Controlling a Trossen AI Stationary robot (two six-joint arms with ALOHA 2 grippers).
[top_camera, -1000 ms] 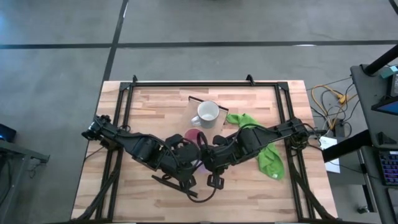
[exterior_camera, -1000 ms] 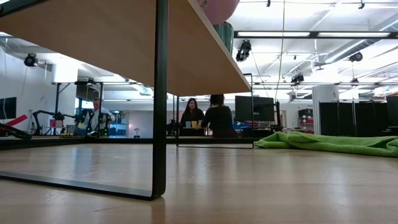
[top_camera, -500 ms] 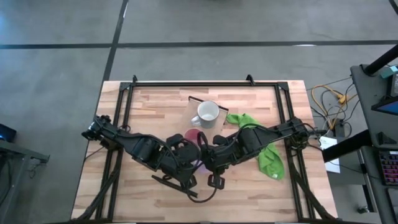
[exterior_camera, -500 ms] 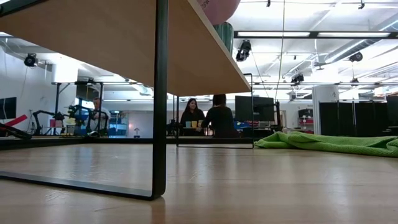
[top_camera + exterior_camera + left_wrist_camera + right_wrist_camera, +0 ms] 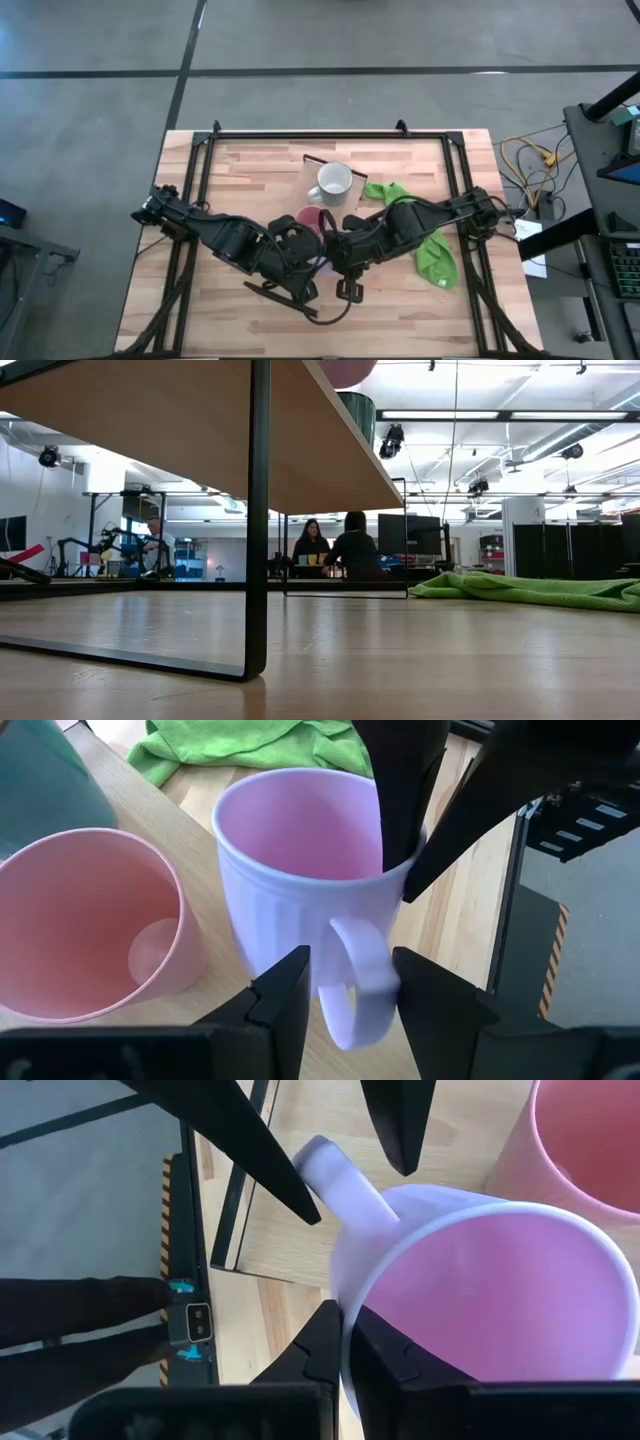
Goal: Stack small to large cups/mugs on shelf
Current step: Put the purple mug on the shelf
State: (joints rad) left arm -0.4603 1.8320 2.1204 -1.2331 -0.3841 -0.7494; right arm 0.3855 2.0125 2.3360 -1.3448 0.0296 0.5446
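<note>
The right gripper (image 5: 345,1350) is clamped on the rim of the lilac-pink mug (image 5: 500,1290), one finger inside and one outside the wall. The left gripper (image 5: 350,985) has its fingers apart, one on each side of the mug's handle (image 5: 355,985), not pressing it. The mug looks smooth and matte, round, with faint vertical ribs. Just beside it stands the salmon-pink cup (image 5: 85,925), smooth and without handle. In the high view both grippers meet in the lower centre of the frame; the grey-white mug (image 5: 333,181) stands above them on the light-wood shelf (image 5: 312,172). A crumpled green cloth (image 5: 432,252) lies at the right on the wooden table (image 5: 250,170).
</note>
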